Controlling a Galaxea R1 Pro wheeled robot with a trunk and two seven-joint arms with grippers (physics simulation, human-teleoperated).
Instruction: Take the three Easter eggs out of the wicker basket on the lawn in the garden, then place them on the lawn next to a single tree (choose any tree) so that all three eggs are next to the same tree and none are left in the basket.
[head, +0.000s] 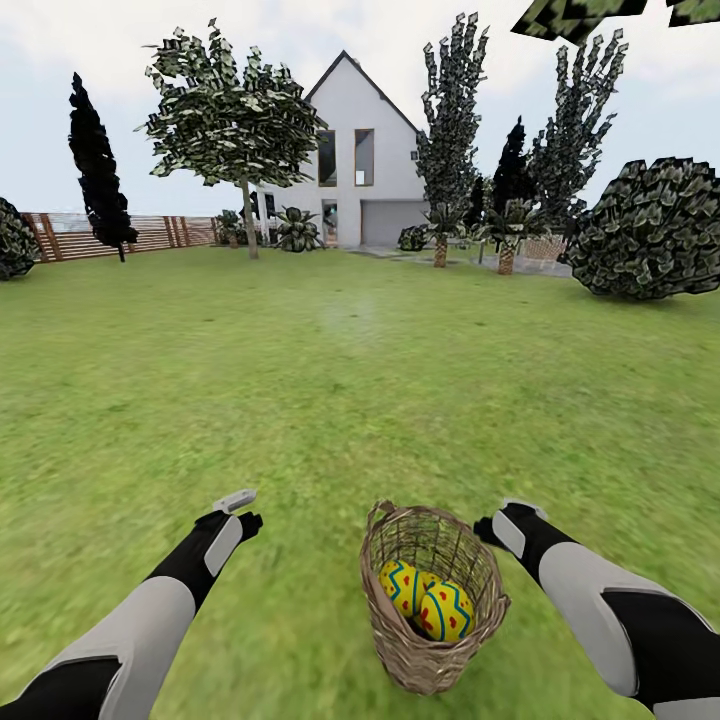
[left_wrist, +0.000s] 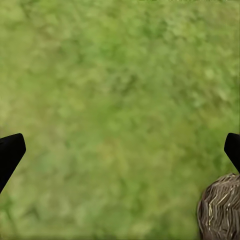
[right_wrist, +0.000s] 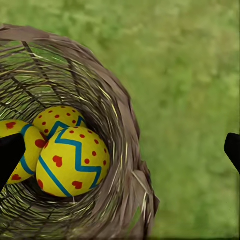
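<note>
Right gripper (right_wrist: 120, 150): you are hovering it just beside the wicker basket (head: 432, 610), on the basket's right; its fingertips (right_wrist: 233, 150) are standing wide apart with nothing between them
Left gripper (left_wrist: 120, 150): you are holding it well to the basket's left over bare grass; its fingers are spread wide too, and it is carrying nothing
Easter eggs (right_wrist: 72, 161): all three are lying inside the basket, touching one another, yellow with blue zigzags and red marks; from the head camera you are seeing two of them (head: 430, 600) clearly
Basket: it is sitting on the lawn (head: 330, 400) between your two arms, nearer the right one, mouth tilting toward you
Trees: a thin-trunked tree (head: 235, 130) is standing far beyond the basket, to its left, near the wooden fence (head: 120, 236)
House (head: 362, 160): it is showing far behind the basket, with short palms (head: 440, 235) and a big bush (head: 655, 230) off to the right
</note>
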